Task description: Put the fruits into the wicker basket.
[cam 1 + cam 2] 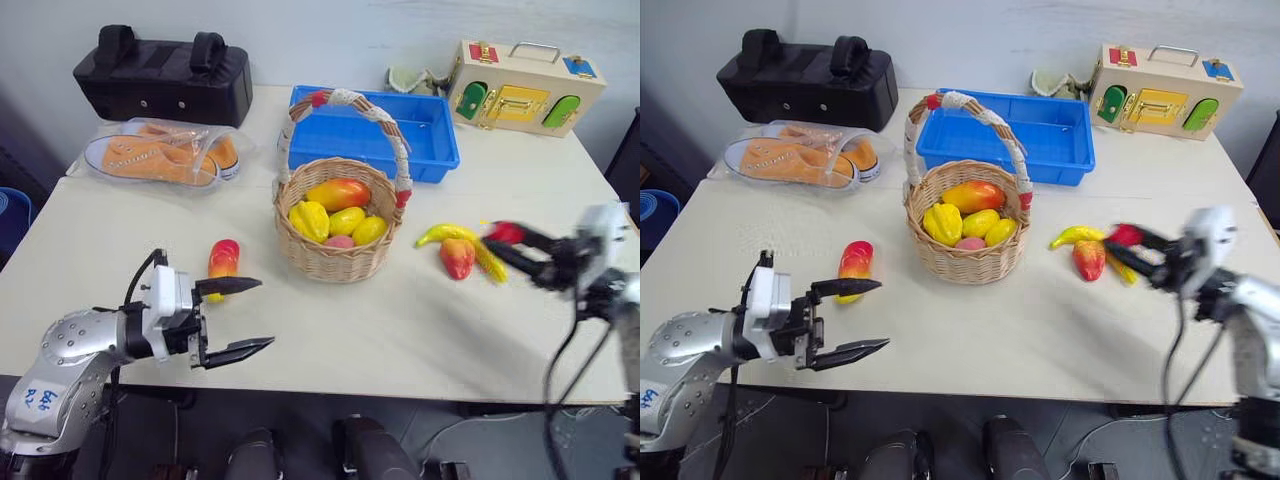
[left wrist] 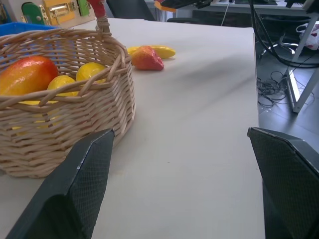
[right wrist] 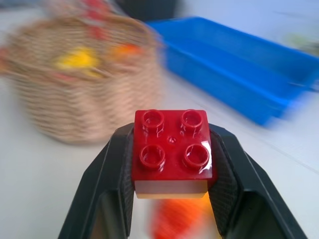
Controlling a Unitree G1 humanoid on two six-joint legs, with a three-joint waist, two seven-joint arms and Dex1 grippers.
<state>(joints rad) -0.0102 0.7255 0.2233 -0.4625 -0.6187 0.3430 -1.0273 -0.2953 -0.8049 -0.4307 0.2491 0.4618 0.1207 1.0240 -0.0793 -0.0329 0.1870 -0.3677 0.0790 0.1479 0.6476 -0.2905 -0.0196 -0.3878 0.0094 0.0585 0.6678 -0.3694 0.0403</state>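
My right gripper is clamped on a red brick, right of the basket, which holds several fruits. My left gripper hangs wide and empty near a mango; a banana and a pear lie on the table.
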